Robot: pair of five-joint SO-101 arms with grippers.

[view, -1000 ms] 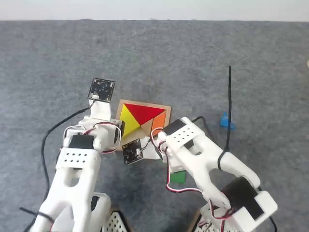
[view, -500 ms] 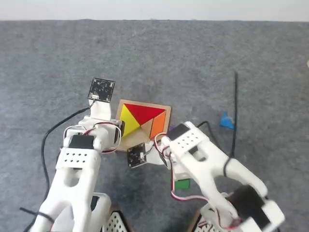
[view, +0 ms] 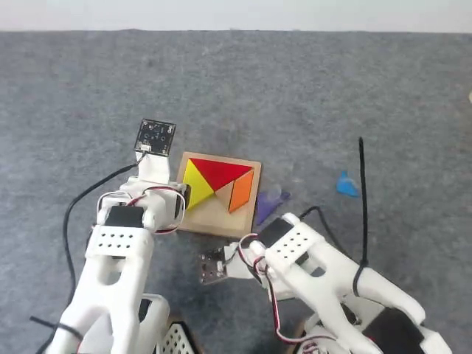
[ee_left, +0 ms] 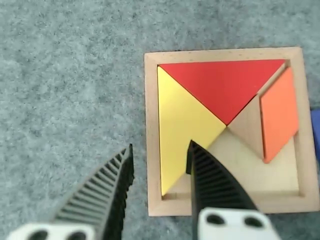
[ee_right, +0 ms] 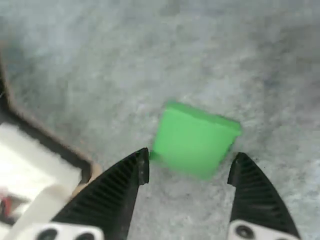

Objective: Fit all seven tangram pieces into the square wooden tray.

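Straddling the green square [ee_right: 195,145], the right gripper [ee_right: 191,162] hangs low over the grey mat [view: 88,96] with its ribbed fingers [ee_right: 115,195] spread wide, one on each side of the piece and neither touching it. That stance reads as the set-up for a pinch on two opposite edges, so the square looks like the next piece to go in. The left gripper [ee_left: 160,150] sits above the near corner of the tray [ee_left: 150,125], its fingers also parted and holding nothing: one is over the mat just outside the wooden rim, the other over the yellow triangle [ee_left: 180,125], probably ready to steady the tray or nudge a piece flat. Inside the tray lie three pieces: the yellow triangle along one side, the large red triangle [ee_left: 222,85] along the adjoining side with two of their shorter edges meeting, and an orange parallelogram [ee_left: 279,115] against the opposite wall. The rest of the floor is bare wood. A purple piece [view: 267,203] lies on the mat just beside the tray, and a blue piece [view: 346,184] rests farther off.
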